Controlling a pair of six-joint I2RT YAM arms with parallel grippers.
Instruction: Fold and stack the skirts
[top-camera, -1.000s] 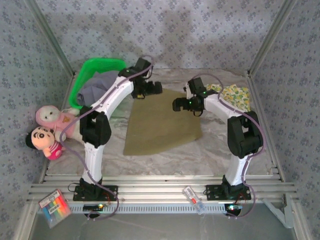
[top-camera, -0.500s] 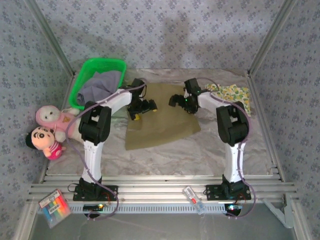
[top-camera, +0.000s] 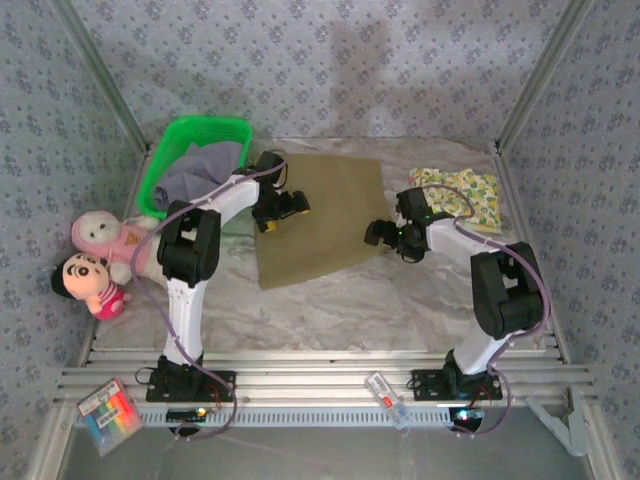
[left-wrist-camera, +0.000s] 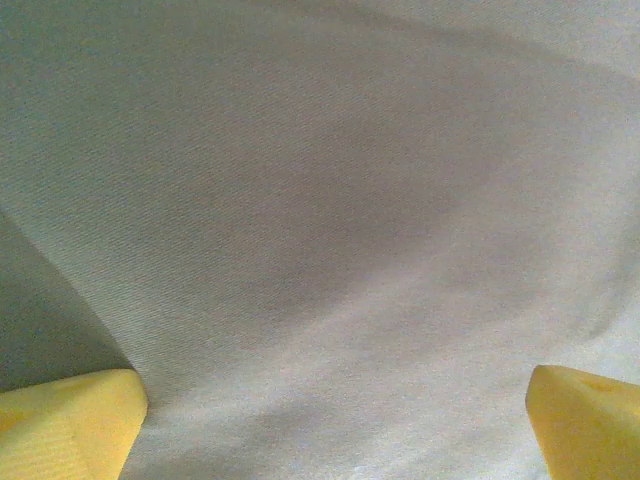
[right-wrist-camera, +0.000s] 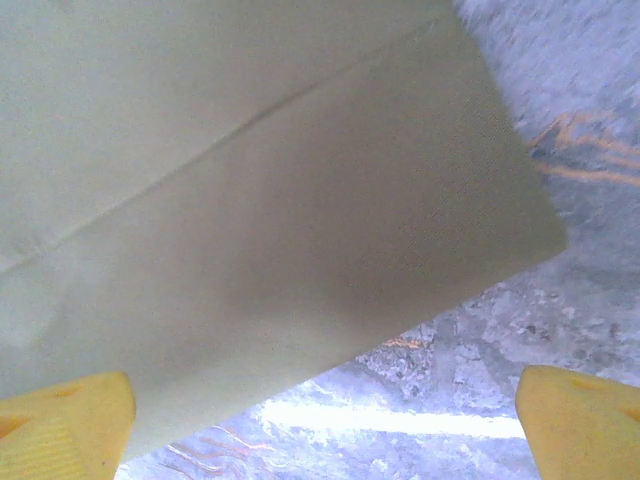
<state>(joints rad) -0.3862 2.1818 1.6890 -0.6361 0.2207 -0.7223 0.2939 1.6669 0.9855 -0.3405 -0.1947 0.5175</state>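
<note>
Top external: khaki skirt (top-camera: 322, 218), unreadable packet (top-camera: 107, 415)

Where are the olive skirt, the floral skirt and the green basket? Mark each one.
olive skirt (top-camera: 325, 215), top view, middle of the spread cloth.
floral skirt (top-camera: 475, 190), top view, its uncovered printed part.
green basket (top-camera: 210, 123), top view, far rim.
</note>
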